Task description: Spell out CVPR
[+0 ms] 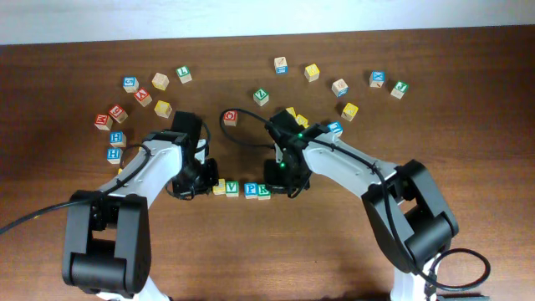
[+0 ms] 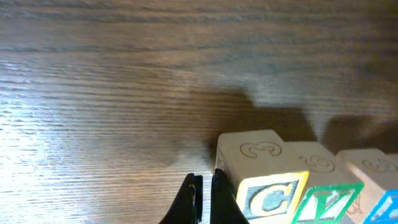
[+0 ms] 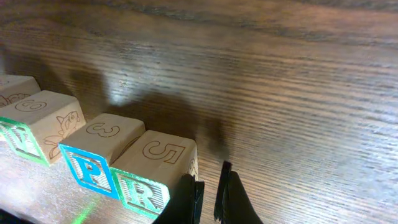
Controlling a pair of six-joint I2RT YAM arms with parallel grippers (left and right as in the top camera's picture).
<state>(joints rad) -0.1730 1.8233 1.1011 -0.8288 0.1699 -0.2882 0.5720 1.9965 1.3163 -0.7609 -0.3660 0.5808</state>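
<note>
Four wooden letter blocks stand in a row at the table's middle: yellow C point(image 1: 219, 187), green V point(image 1: 232, 188), blue P point(image 1: 251, 191), green R point(image 1: 264, 191). My left gripper point(image 1: 201, 179) is shut and empty, its tips point(image 2: 202, 199) right against the left side of the C block point(image 2: 267, 180), with V point(image 2: 323, 200) and P point(image 2: 380, 193) beyond. My right gripper point(image 1: 285, 179) is shut and empty, its tips point(image 3: 210, 196) at the right side of the R block point(image 3: 155, 169). P point(image 3: 99, 149), V point(image 3: 43, 124) and C point(image 3: 15, 87) follow in line.
Several loose letter blocks lie scattered across the far half of the table, a cluster at the left point(image 1: 117, 138) and others at the right point(image 1: 349, 110). One block point(image 1: 230, 118) lies just behind the row, between the two arms.
</note>
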